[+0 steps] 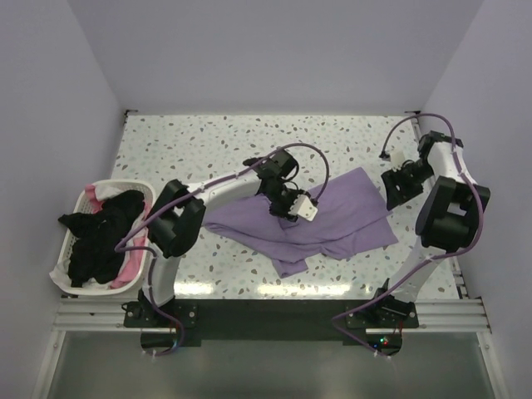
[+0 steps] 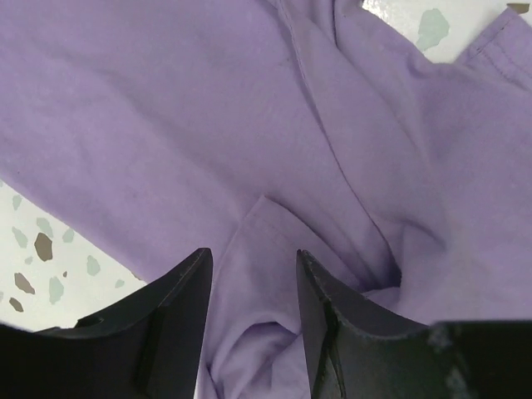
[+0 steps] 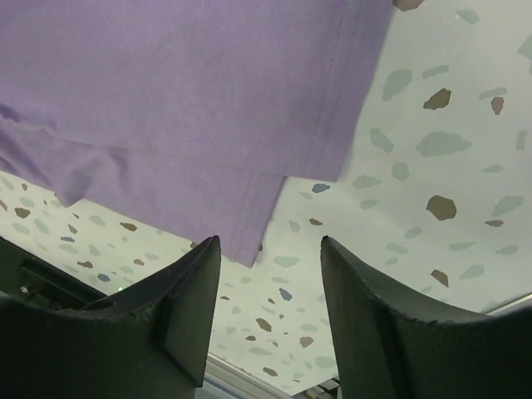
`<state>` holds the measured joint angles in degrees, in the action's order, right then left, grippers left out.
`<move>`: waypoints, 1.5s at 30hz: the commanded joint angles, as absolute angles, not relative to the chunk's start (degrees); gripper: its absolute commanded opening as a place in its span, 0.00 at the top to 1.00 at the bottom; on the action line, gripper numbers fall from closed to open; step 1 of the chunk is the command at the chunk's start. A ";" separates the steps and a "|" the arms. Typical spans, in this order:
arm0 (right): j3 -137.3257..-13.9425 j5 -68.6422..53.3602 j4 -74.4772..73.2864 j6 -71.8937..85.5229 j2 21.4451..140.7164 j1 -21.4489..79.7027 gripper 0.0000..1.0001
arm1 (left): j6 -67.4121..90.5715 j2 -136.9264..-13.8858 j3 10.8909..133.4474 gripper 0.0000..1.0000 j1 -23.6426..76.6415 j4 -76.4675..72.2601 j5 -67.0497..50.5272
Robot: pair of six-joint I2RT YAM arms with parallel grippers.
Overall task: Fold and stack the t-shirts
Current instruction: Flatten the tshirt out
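Two grippers hang over the lilac t-shirt [image 1: 324,220], which lies rumpled on the table [image 1: 191,141] right of centre. The left gripper [image 2: 253,264] is spread above a fold in its middle, and the right gripper [image 3: 270,241] is spread and empty beside its right edge. If the left jaws close here, they would likely pinch several bunched layers and drag the cloth into a worse heap. Only the top view shows the basket [image 1: 125,181] with a black shirt [image 1: 100,237] and a pink shirt [image 1: 129,268]. Only the right wrist view shows the hem corner [image 3: 245,237] lying clear of the fingers.
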<state>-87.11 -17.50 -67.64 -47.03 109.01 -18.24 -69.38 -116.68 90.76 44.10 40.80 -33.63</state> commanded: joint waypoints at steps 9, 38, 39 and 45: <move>-89.12 -20.39 -70.58 -47.81 109.51 -19.77 0.44 | -77.08 -121.81 96.33 0.49 45.61 41.84 -33.05; -89.47 -20.30 -70.58 -49.22 109.25 -21.88 0.45 | -75.00 -112.86 90.18 1.00 45.36 39.56 -31.72; -89.47 -20.56 -70.49 -49.31 108.99 -21.88 0.45 | -73.40 -110.85 89.91 1.00 44.48 38.77 -31.99; -89.82 -23.11 -70.93 -51.32 106.35 -21.88 0.45 | -58.30 -103.11 89.03 1.00 37.56 33.23 -34.54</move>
<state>-87.46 -20.12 -69.80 -48.99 109.49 -21.67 -68.27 -109.25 89.27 42.24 38.54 -31.51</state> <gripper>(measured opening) 0.550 0.015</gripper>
